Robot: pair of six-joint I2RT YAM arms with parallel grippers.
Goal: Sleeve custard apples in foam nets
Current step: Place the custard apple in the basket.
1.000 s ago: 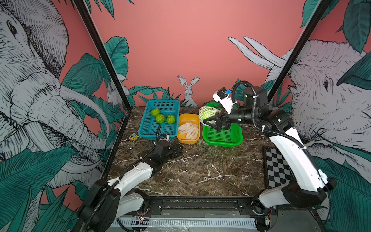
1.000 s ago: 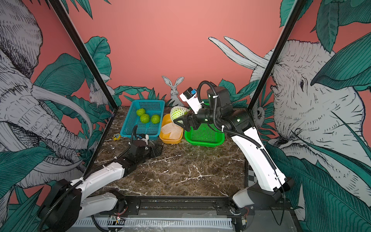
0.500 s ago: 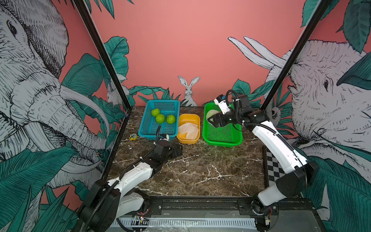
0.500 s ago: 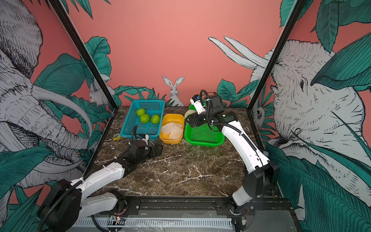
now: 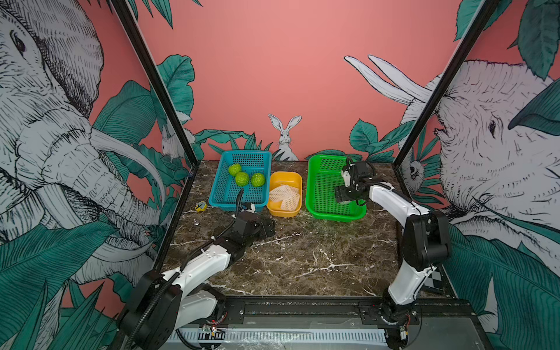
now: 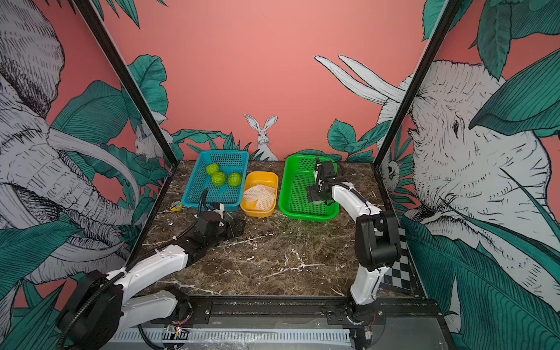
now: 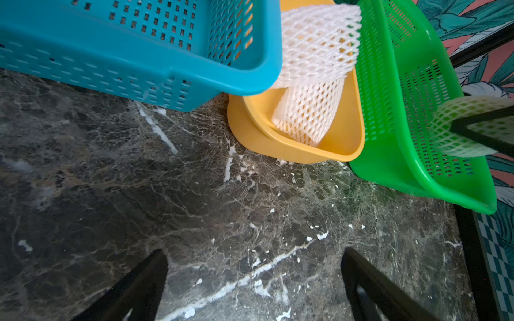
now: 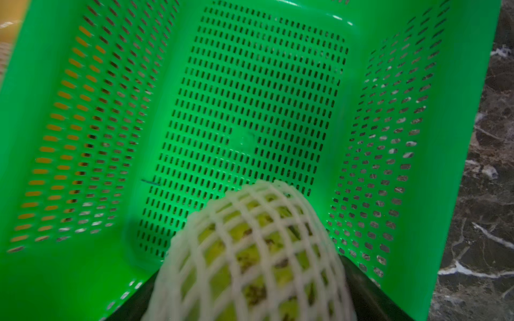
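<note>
The right end effector (image 5: 344, 194) grips a sleeved custard apple (image 8: 250, 250), jaws spread wide around it, low inside the green basket (image 5: 324, 181) at the table's (image 5: 303, 257) back edge, probably because finished fruit collects there. The left end effector (image 7: 253, 258), jaws wide and empty, hovers just in front of the blue basket (image 5: 230, 194) at the back-left corner, handy to the three bare custard apples (image 5: 241, 178) in it and the spare foam nets (image 5: 285, 194) in the yellow tub (image 5: 286, 176) between the baskets. No brand, label or writing is legible.

Likely lab booth, jungle-mural walls (image 5: 272, 75), marble tabletop (image 5: 303, 251)
</note>
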